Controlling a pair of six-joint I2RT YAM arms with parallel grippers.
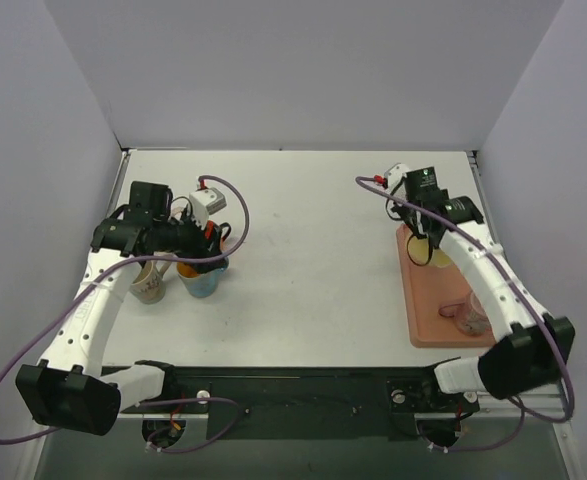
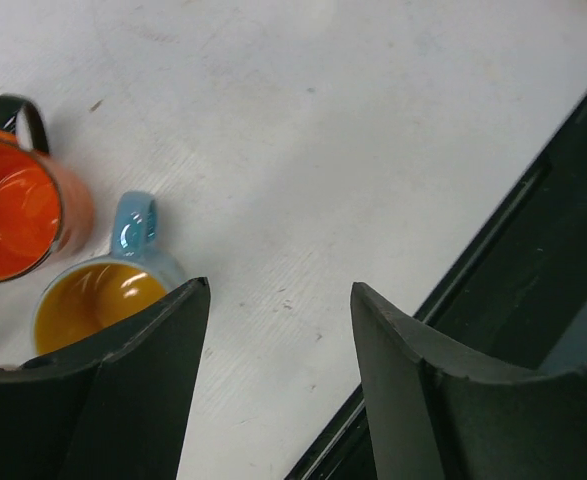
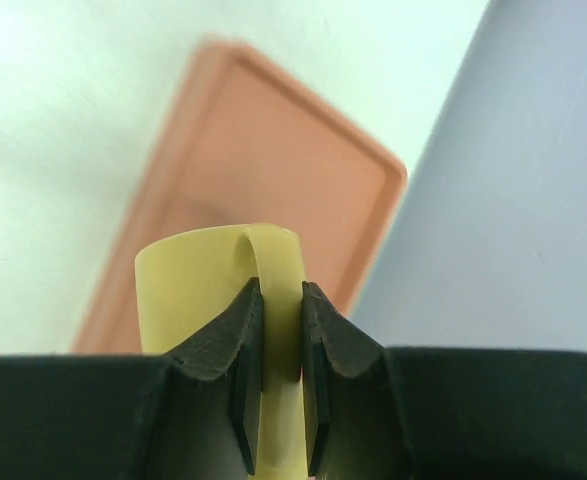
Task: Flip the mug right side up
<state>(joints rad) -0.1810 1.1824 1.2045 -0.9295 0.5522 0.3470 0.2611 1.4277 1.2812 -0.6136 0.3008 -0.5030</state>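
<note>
My right gripper (image 3: 281,290) is shut on the handle of a pale yellow mug (image 3: 198,285) and holds it over the far end of a salmon tray (image 3: 273,150). In the top view the right gripper (image 1: 426,250) and the yellow mug (image 1: 441,260) are above the tray's (image 1: 423,320) far end; most of the mug is hidden by the arm. I cannot tell which way its mouth faces. My left gripper (image 2: 278,290) is open and empty above the table, beside a blue mug (image 2: 103,300).
A blue mug with a yellow inside (image 1: 201,281), an orange mug (image 2: 18,205) and a beige mug (image 1: 150,285) stand upright at the left under my left gripper (image 1: 183,250). A pinkish cup (image 1: 465,315) lies on the tray's near end. The right wall is close to the tray.
</note>
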